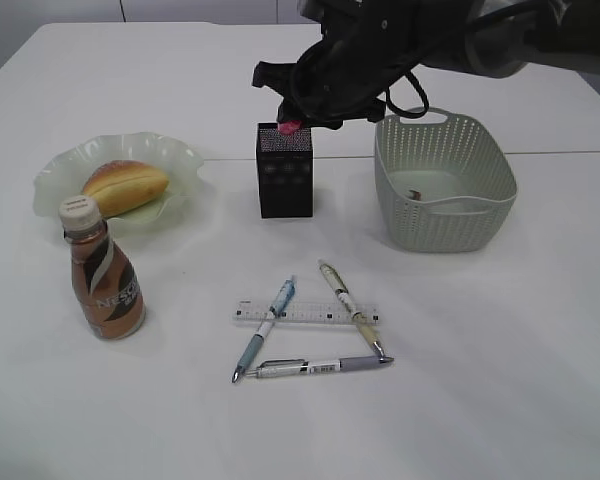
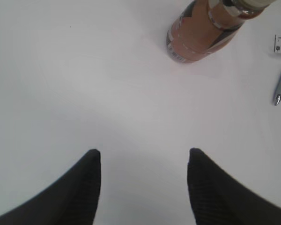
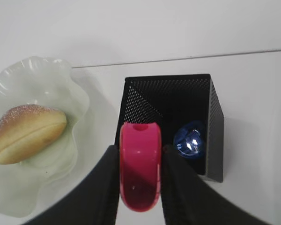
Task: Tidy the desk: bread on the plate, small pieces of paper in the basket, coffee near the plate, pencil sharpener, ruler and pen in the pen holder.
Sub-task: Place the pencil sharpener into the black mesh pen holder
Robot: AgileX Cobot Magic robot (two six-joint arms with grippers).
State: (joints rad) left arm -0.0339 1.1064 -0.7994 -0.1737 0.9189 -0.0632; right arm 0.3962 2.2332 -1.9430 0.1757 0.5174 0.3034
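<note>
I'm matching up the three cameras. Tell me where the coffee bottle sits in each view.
Exterior view: coffee bottle stands lower left, in front of the plate.
Left wrist view: top right, only its lower body shows.
Right wrist view: not in it.
Shared landmark: the bread on the plate appears in exterior and right wrist views.

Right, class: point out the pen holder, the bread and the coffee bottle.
pen holder [image 1: 285, 180], exterior view, front mesh wall.
bread [image 3: 28, 133], right wrist view, side above the slit.
coffee bottle [image 1: 105, 290], exterior view, label.

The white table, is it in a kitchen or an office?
Probably a desk set up for a tidying test. The white tabletop carries pens, a ruler and a mesh pen holder, plus bread on a plate, so office and snack things mixed.
</note>
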